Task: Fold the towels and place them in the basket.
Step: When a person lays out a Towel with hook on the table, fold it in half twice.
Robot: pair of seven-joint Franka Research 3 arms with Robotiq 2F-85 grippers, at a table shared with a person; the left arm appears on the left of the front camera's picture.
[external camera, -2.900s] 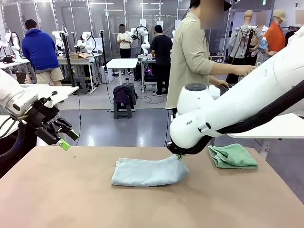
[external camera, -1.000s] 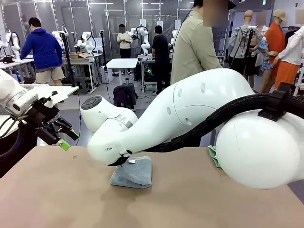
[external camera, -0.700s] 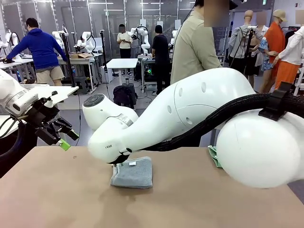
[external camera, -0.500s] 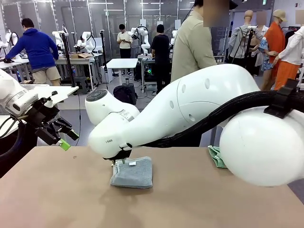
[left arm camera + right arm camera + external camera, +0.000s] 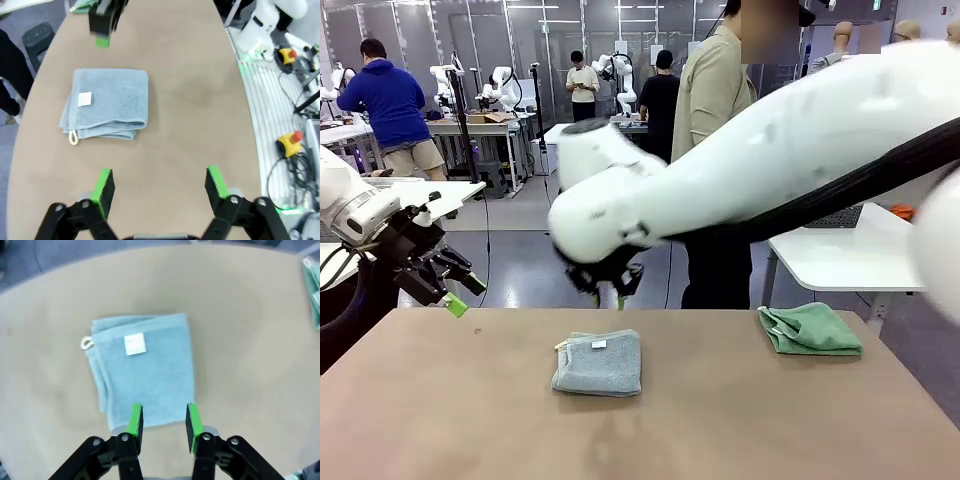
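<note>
Towels are the subject: both lie on the brown table [image 5: 470,420], well apart from each other. My right arm [image 5: 770,150], the largest item in the front view, spans from the right side across the middle and appears motion-blurred. My left arm [image 5: 355,215] sits at the left side, off the table edge. A person [image 5: 715,110] in a beige shirt stands at the far side, behind my right arm. The pale blue-grey towel [image 5: 599,363] lies folded into a compact, near-square stack at the table's middle; a white label [image 5: 135,344] faces up on its top layer and a small corner loop [image 5: 87,343] sticks out at one corner. The mint green towel [image 5: 810,329] lies loosely bunched at the far right part of the table. My right gripper [image 5: 162,421] hangs above the blue-grey towel, clear of it, jaws partly apart with a narrow gap and nothing between them; in the right wrist view the towel's near edge sits under the green pads [image 5: 135,419]. My left gripper [image 5: 160,182] stands wide apart and holds nothing, aimed at bare table near the folded towel.
</note>
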